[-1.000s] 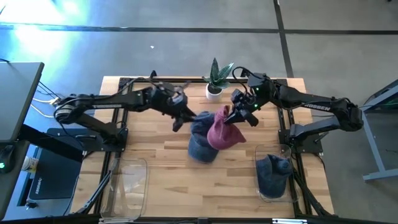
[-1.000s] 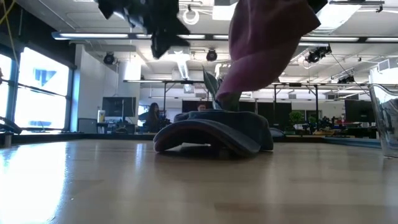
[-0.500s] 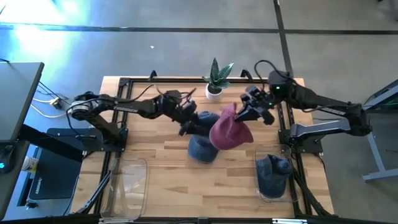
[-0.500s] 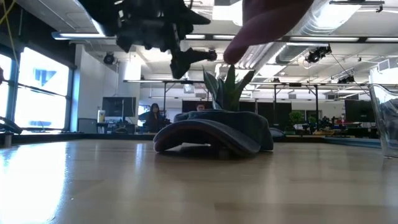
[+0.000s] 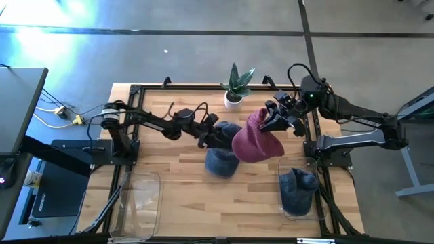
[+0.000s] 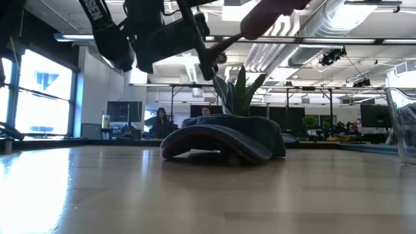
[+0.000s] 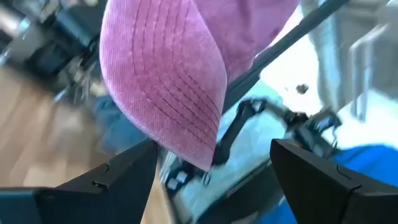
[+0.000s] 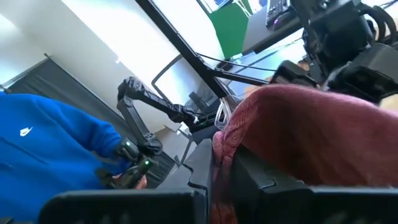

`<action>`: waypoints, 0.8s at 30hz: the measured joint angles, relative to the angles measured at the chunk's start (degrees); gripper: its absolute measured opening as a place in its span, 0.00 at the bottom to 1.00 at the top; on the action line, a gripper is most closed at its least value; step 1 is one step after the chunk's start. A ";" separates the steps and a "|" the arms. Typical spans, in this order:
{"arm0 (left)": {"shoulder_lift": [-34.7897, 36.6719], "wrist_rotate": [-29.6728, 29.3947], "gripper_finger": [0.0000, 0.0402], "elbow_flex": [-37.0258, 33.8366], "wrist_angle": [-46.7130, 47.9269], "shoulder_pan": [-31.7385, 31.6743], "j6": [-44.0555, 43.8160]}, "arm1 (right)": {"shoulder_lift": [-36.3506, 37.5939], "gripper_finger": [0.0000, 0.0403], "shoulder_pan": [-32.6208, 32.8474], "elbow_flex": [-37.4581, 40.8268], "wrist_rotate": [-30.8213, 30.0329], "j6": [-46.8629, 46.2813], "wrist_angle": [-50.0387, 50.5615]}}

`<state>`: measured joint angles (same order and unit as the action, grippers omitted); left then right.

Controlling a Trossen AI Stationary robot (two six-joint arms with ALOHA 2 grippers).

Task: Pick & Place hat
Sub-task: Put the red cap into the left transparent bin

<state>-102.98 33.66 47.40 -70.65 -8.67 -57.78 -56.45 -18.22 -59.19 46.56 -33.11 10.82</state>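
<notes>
A pink ribbed hat (image 5: pixel 255 143) hangs in the air right of the table's middle, with my right gripper (image 5: pixel 273 123) shut on it. Under and left of it, a blue-grey hat (image 5: pixel 219 159) lies on the table by its rim (image 6: pixel 224 144). My left gripper (image 5: pixel 215 135) hovers open over the far left part of the blue-grey hat, clear of it. In the left wrist view the pink hat (image 7: pixel 168 81) hangs ahead of the open fingers. My right gripper pinches bunched cloth at the pink hat's upper end (image 8: pixel 249 140) between its two fingers, coming in from the table's right side. One layer or several, I cannot tell. The hat hangs slack below and left of the fingers, lifted clear of the blue-grey hat and the table.
A clear bin (image 5: pixel 298 177) at the near right holds another blue-grey hat (image 5: pixel 299 190). A second clear bin (image 5: pixel 140 200) stands at the near left. A potted plant (image 5: pixel 234 87) sits at the far edge. A person's blue sleeve (image 8: pixel 56 137) shows beyond the table.
My right gripper has carried the pink hat up and toward the table's right edge; the hat has lifted clear of the blue-grey hat. My left gripper has reached toward the right, over the blue-grey hat.
</notes>
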 joint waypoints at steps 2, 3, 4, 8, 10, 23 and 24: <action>-0.56 -1.73 0.76 0.24 -1.59 0.66 -1.64 | 0.00 0.06 0.00 -0.01 0.53 0.06 -0.67; -0.59 -2.76 0.76 0.97 -1.69 1.00 -2.02 | 0.00 0.06 0.00 -0.01 0.54 0.06 -1.01; -0.90 -3.42 0.76 2.02 -1.98 1.28 -1.97 | 0.00 0.07 0.02 -0.01 0.56 0.08 -1.61; -1.96 -2.13 0.76 4.11 2.93 1.73 -1.20 | 0.04 0.09 0.00 -0.01 0.58 -0.30 -3.01; -1.83 -2.07 0.76 4.64 6.33 1.64 -0.29 | 0.20 0.09 0.00 -0.01 0.90 -0.99 -3.31; -1.74 -4.66 0.76 5.44 1.22 1.59 1.87 | 3.42 0.09 0.01 -0.01 0.72 -3.06 -4.78; -1.77 -5.11 0.76 6.11 0.87 1.63 1.96 | 3.47 0.09 0.01 -0.01 0.66 -3.03 -4.83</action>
<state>-104.75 28.55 53.51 -69.78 -7.04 -55.82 -52.98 -18.21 -59.20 47.22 -36.14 5.99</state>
